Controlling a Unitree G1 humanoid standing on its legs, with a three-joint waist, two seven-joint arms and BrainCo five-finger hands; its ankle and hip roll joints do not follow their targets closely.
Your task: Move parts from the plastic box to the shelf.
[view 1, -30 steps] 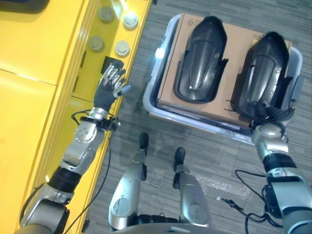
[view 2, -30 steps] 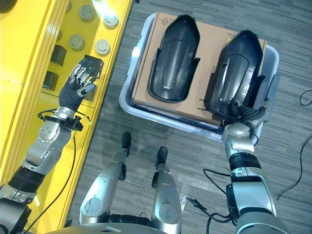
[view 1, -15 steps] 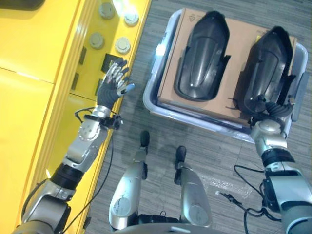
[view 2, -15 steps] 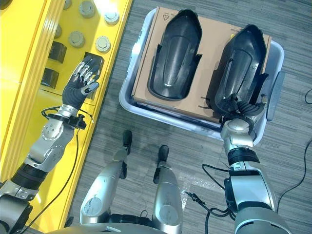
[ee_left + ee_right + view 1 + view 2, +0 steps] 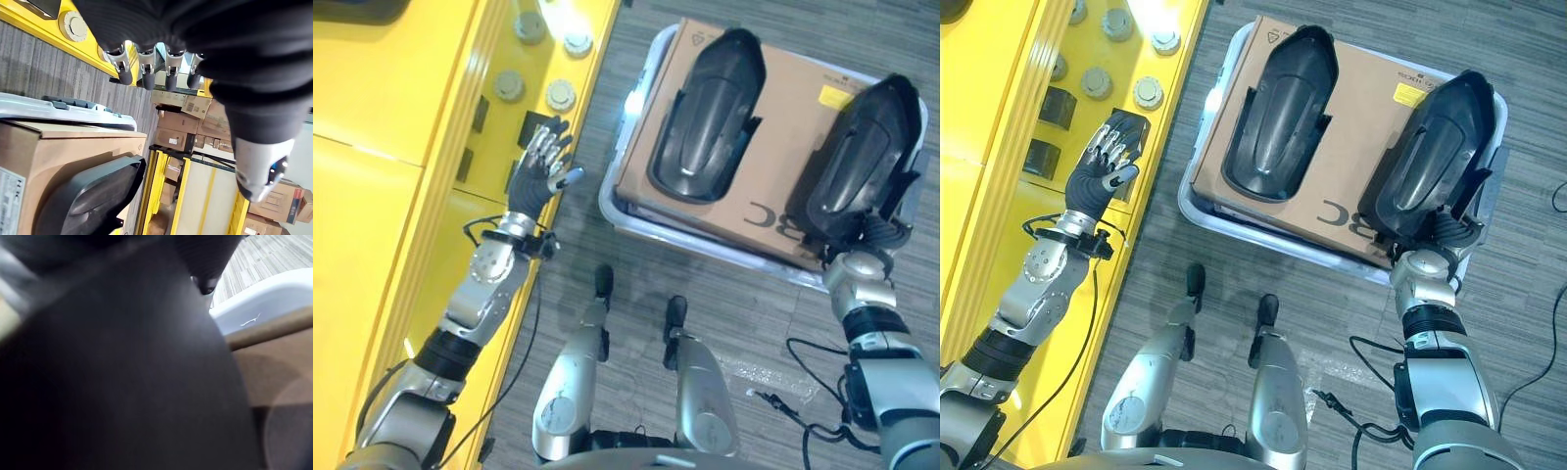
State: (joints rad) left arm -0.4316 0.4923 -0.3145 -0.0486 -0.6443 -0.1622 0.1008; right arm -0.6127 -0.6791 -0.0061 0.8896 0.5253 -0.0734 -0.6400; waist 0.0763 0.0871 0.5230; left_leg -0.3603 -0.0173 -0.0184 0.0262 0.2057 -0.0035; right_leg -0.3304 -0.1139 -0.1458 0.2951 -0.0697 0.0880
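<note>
Now, step: my right hand [image 5: 1449, 233] grips the right black moulded plastic part [image 5: 1430, 166] at the pale plastic box [image 5: 1197, 211]'s near right corner.
Left hand [image 5: 1102, 166]: fingers spread, empty, over the yellow shelf [image 5: 999, 108].
Next: I judge lifting it clear of the brown cardboard box [image 5: 1361, 127].

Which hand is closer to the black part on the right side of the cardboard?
Right. The right hand is at the near end of that black part; the left hand hovers over the yellow shelf, far off.
</note>
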